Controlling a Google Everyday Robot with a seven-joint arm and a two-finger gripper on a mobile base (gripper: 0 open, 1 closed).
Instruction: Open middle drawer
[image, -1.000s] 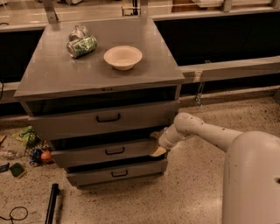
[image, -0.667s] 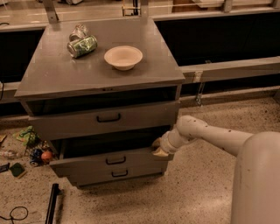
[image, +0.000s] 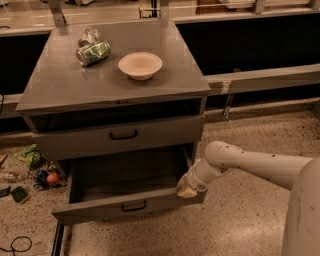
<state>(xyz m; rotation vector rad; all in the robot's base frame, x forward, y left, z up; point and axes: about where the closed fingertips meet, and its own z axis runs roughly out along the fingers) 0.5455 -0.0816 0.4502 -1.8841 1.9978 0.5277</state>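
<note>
Clearly pulled far out beneath the top drawer (image: 75, 142): grey middle drawer (image: 95, 212), small black bar handle (image: 134, 205), deep plain tray exposed. Meets the gripper (image: 187, 186) at its right front corner; it is parted; cannot tell whether grasping.

Two drawers (image: 115, 136) (image: 125, 206), tool (image: 186, 189), perhaps two cans (image: 93, 52) (image: 88, 36).

No text, label or number is legible. The gripper (image: 187, 188) sits at the front corner of the middle drawer (image: 100, 209).
</note>
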